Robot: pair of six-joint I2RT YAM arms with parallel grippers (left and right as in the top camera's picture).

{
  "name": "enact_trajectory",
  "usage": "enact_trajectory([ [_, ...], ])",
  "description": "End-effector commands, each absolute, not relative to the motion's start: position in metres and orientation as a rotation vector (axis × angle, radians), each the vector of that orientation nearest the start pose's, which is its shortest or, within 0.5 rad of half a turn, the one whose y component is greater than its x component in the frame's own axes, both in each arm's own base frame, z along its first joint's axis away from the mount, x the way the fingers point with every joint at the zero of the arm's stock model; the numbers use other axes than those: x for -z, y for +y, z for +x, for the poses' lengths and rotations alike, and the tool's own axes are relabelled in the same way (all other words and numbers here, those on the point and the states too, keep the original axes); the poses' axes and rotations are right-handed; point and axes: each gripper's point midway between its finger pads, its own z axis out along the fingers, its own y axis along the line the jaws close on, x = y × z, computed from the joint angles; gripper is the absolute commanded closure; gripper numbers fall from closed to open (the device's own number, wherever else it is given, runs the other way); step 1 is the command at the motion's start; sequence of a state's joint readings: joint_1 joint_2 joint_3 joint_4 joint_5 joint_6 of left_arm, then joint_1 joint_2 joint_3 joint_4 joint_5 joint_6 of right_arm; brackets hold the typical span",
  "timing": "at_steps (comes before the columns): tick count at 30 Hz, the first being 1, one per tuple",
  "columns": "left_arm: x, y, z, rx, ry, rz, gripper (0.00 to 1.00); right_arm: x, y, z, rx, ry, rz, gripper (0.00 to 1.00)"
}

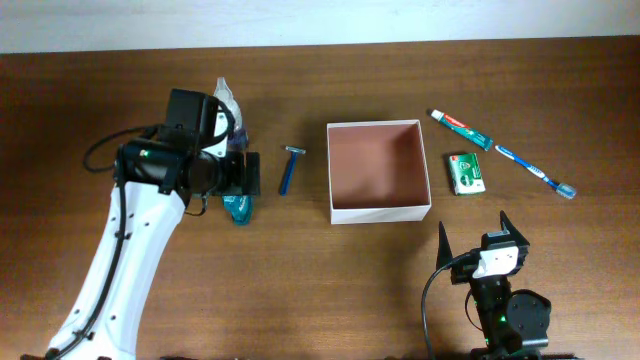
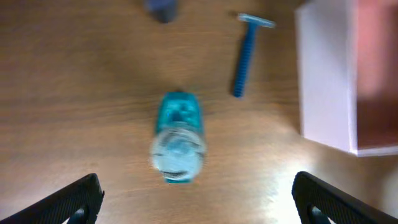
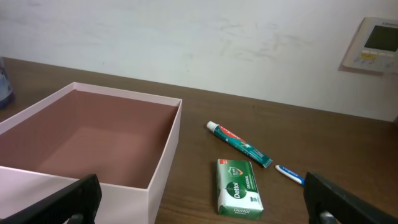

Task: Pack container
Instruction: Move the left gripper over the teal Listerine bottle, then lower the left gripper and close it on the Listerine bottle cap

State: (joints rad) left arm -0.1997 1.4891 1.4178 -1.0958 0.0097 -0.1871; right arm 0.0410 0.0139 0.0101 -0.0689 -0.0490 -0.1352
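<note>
The container (image 1: 380, 210), a square shallow white box with a reddish-brown inside, sits mid-table; it shows in the left wrist view (image 2: 326, 81) and the right wrist view (image 3: 163, 163). A small teal bottle (image 1: 239, 209) lies left of it, with a blue razor (image 1: 289, 172) between them. My left gripper (image 1: 245, 175) is open above the bottle (image 2: 178, 138), which lies between and ahead of its fingers (image 2: 198, 202). My right gripper (image 1: 474, 232) is open and empty near the front edge, facing a green soap packet (image 3: 239, 187), a toothpaste tube (image 3: 239, 144) and a toothbrush (image 1: 537, 171).
A whitish tube with a dark blue cap stands behind my left arm. The soap packet (image 1: 466, 172) and toothpaste (image 1: 461, 129) lie right of the container. A wall with a white control panel (image 3: 372, 43) stands beyond the table's far edge.
</note>
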Motion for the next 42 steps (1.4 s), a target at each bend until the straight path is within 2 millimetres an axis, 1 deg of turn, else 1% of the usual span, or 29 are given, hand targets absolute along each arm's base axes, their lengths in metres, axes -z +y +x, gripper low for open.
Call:
enact_trajectory([
  [1,-0.199,-0.049,0.347,-0.004,2.699,-0.170,0.01,-0.157,0.019,0.245,0.031,1.634,-0.182,0.01],
  [8,-0.187,-0.052,0.351,0.005,2.732,-0.167,0.01,-0.157,0.019,0.245,0.031,1.634,-0.182,0.01],
  [12,-0.182,-0.054,0.348,0.013,2.757,-0.155,0.01,-0.157,0.019,0.245,0.031,1.634,-0.182,0.01],
  [15,-0.175,-0.057,0.351,0.015,2.776,-0.064,0.01,-0.157,0.019,0.245,0.031,1.634,-0.182,0.01],
  [20,-0.156,-0.070,0.350,0.100,2.849,-0.027,0.01,-0.157,0.019,0.245,0.031,1.634,-0.182,0.01],
  [24,-0.139,-0.071,0.347,0.092,2.916,-0.028,0.01,-0.157,0.019,0.245,0.031,1.634,-0.182,0.01],
  [27,-0.132,-0.070,0.345,0.083,2.947,-0.029,0.01,-0.157,0.019,0.245,0.031,1.634,-0.182,0.01],
  [32,-0.128,-0.069,0.339,0.074,2.980,-0.030,0.01,-0.157,0.019,0.245,0.031,1.634,-0.182,0.01],
  [34,-0.128,-0.069,0.339,0.075,2.977,-0.030,0.01,-0.157,0.019,0.245,0.031,1.634,-0.182,0.01],
  [42,-0.129,-0.072,0.359,0.084,2.902,0.010,0.01,-0.157,0.019,0.245,0.031,1.634,-0.182,0.01],
])
